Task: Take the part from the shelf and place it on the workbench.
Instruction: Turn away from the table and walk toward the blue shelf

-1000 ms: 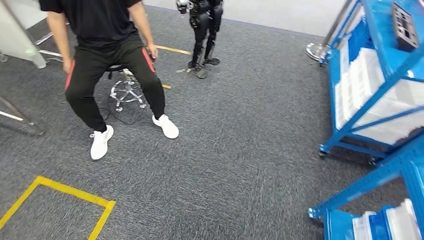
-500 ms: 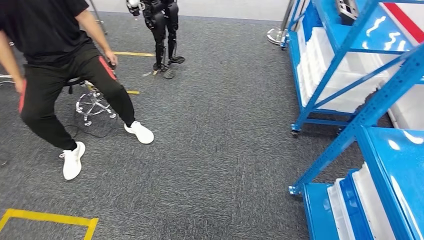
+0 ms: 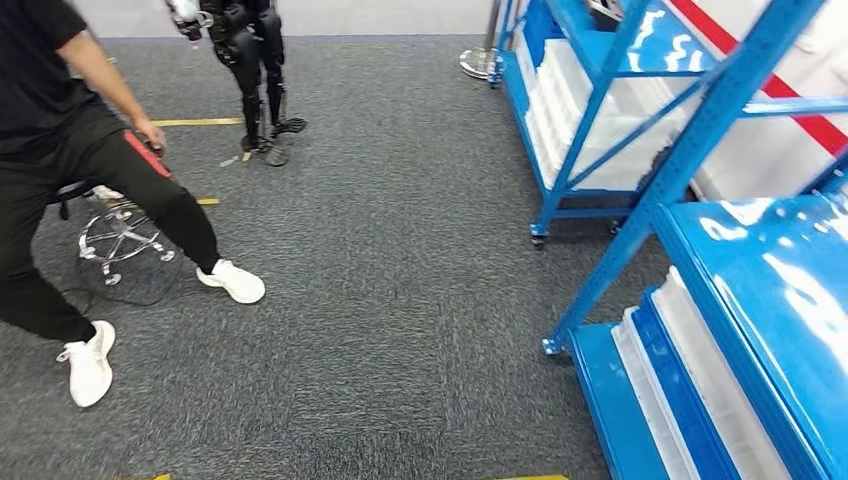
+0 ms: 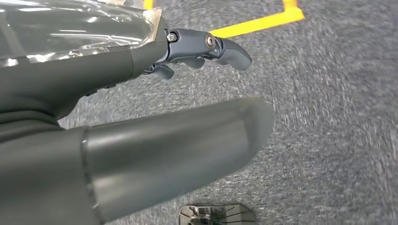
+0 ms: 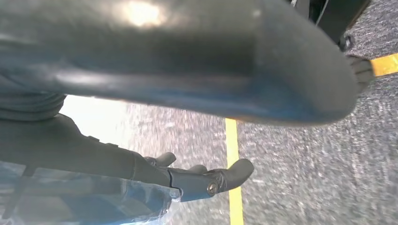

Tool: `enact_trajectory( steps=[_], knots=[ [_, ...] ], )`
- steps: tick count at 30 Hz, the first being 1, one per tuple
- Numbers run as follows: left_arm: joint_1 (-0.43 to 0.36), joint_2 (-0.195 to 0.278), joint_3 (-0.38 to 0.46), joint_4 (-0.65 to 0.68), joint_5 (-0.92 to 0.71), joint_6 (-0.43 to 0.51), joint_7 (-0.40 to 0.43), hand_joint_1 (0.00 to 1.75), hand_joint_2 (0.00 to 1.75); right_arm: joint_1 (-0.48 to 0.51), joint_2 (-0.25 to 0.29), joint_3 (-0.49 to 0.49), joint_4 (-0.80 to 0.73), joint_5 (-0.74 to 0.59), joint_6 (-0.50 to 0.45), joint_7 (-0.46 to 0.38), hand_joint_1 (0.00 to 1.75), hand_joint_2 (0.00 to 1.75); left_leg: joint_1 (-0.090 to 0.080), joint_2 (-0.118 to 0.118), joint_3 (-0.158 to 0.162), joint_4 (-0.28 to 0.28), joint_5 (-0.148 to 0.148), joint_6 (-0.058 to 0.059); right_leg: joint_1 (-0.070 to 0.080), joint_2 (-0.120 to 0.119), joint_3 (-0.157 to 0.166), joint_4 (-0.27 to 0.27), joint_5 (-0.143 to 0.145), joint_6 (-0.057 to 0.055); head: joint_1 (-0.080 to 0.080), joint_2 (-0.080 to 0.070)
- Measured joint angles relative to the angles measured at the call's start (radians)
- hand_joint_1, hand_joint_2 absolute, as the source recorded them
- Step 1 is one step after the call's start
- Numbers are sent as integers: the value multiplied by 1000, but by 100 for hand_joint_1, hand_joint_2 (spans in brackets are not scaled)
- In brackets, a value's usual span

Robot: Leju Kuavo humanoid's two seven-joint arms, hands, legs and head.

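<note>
Looking forward and down from the robot's head, you see grey carpet floor [image 3: 400,300] with blue metal shelving on the right. The nearer blue shelf unit [image 3: 760,290] fills the lower right, white bins [image 3: 700,390] on its bottom level; a second blue shelf unit [image 3: 600,100] stands farther back, also carrying white bins. At that far unit's top level, by the picture's upper edge, sits a dark object [image 3: 610,10] that may be the part; it is too cropped to tell. On the left a person in black [image 3: 70,180] sits on a wheeled stool [image 3: 118,238], and another dark humanoid robot [image 3: 245,60] stands beyond.

The left robot hand [image 4: 141,140] hangs over the carpet near yellow floor tape [image 4: 258,23], fingers loosely apart and holding nothing. The right robot hand [image 5: 197,178] hangs likewise released, beside a yellow line [image 5: 231,173].

With both hands free and the shelves alongside, this fits walking toward the shelf for a pickup, or moving past it after a delivery. No table appears, so you cannot judge which.
</note>
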Motion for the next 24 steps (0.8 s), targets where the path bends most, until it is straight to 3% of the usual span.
enact_trajectory(
  steps=[1,2,3,5,6,8,9,10,12,14,16,17,18,19,21,23,24],
  knots=[
    [0,0,0,0,0,-2,2,0,0,0,0,0,0,0,0,1,0,0,-3,16,-2,0,0,1,0,-3,-17,43,-13,1,0,0],
    [0,1,0,0,-1,-3,5,0,0,1,0,0,0,0,0,2,0,0,-6,31,-3,1,1,1,0,-5,-13,49,-12,6,0,0],
    [0,1,0,0,-1,-4,7,0,0,2,0,0,0,0,0,3,0,0,-7,44,-3,1,1,1,0,-9,13,12,3,12,0,0],
    [-2,1,0,0,-1,-4,8,0,0,2,1,0,0,2,1,3,0,0,-10,66,-1,1,0,-2,2,-41,98,-127,43,19,0,0],
    [-3,2,1,0,0,-4,8,0,0,1,1,0,0,4,2,2,0,0,-12,76,1,2,-1,-6,6,-59,131,-184,58,16,0,0],
    [-5,3,2,0,0,-4,8,0,0,-1,1,0,0,8,5,0,0,0,-16,92,5,2,-4,-18,15,-74,150,-229,70,2,-3,0],
    [-6,3,2,0,1,-4,7,0,0,-1,0,0,0,9,7,-1,0,0,-16,100,8,1,-5,-24,19,-65,147,-231,74,-6,-4,0],
    [-8,3,2,-1,1,-4,7,0,0,1,0,0,0,10,9,-1,0,0,-13,99,9,3,-7,-31,13,-55,147,-232,77,-14,-5,0],
    [-9,3,2,-1,2,-3,6,0,0,2,0,0,0,11,10,-1,0,0,-6,60,-4,37,-38,-43,3,-37,149,-237,85,-31,-6,0],
    [-6,4,3,-1,2,-3,6,0,0,1,-1,0,0,11,10,-2,0,0,-3,7,-53,147,-109,-49,2,-19,144,-237,92,-44,-9,0],
    [-2,4,3,-1,2,-3,5,0,0,1,-1,0,0,12,10,-3,0,0,-3,-8,-107,263,-159,-51,7,3,138,-237,96,-49,-9,0],
    [-1,4,3,-1,3,-3,5,0,0,2,-1,0,0,12,10,-4,0,0,-2,-10,-115,281,-156,-51,8,15,137,-236,97,-49,-9,0],
    [-1,4,4,-1,4,-3,6,0,0,3,-1,0,0,14,10,-4,0,0,-1,-11,-106,262,-133,-50,9,27,137,-235,97,-49,-9,0],
    [-1,4,4,-1,5,-2,7,0,0,3,0,0,0,16,10,-4,0,0,2,-19,-80,209,-97,-50,9,41,138,-234,98,-48,-9,0],
    [-1,4,6,-1,8,-1,11,0,0,1,0,1,0,22,10,-4,0,0,11,-61,-20,81,-37,-48,12,66,136,-228,99,-43,-9,0],
    [-1,4,9,-1,11,0,13,0,0,-3,1,4,0,27,10,-4,0,0,10,-89,5,21,-22,-43,14,87,125,-224,102,-31,-8,0],
    [-2,3,11,-1,12,1,13,0,0,-3,1,5,0,29,10,-4,0,0,5,-83,5,16,-22,-38,14,97,117,-225,106,-22,-7,0]
  ],
)
